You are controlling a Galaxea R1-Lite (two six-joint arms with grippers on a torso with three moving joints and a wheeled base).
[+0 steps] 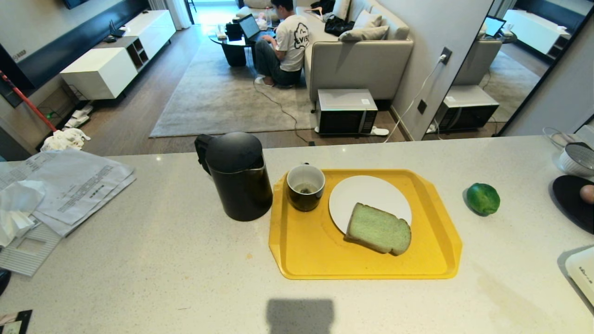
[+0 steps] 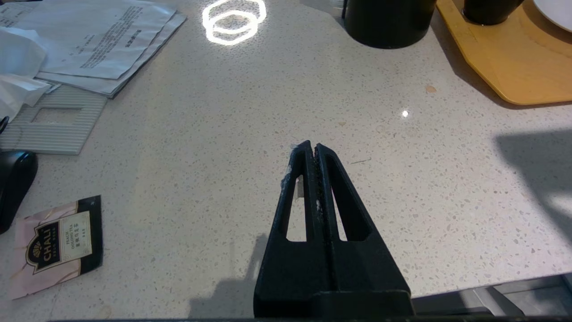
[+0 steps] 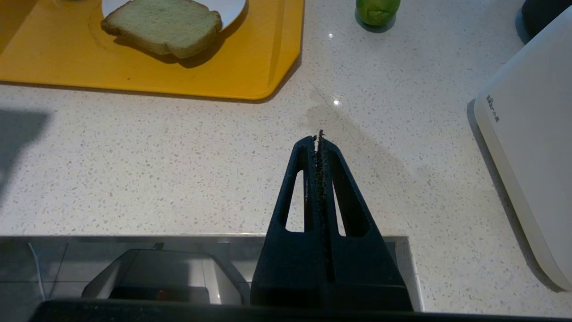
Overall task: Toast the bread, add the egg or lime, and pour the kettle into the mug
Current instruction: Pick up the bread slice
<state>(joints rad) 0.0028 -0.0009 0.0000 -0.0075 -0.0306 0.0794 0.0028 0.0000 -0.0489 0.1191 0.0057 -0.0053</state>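
Setting: a lived-in home, open-plan — speckled stone counter (image 1: 162,260) facing a lounge. Evidence: grey sofa (image 1: 357,55), rug (image 1: 232,97), white media cabinets (image 1: 100,72), microwave (image 1: 345,111) on wooden floor — person (image 1: 283,44) seated with laptop.

Matte black kettle (image 1: 237,178); yellow tray (image 1: 306,253) with white plate (image 1: 366,192); pale green bread (image 1: 379,229), tan crust; glossy green lime (image 1: 483,198); dark mug (image 1: 305,187), white inside; speckled off-white worktop (image 1: 162,269)

Bright, even light; sharp focus. Ring-shaped lamp glare on the counter (image 2: 232,20) beyond the left gripper (image 2: 313,150); soft shadows.
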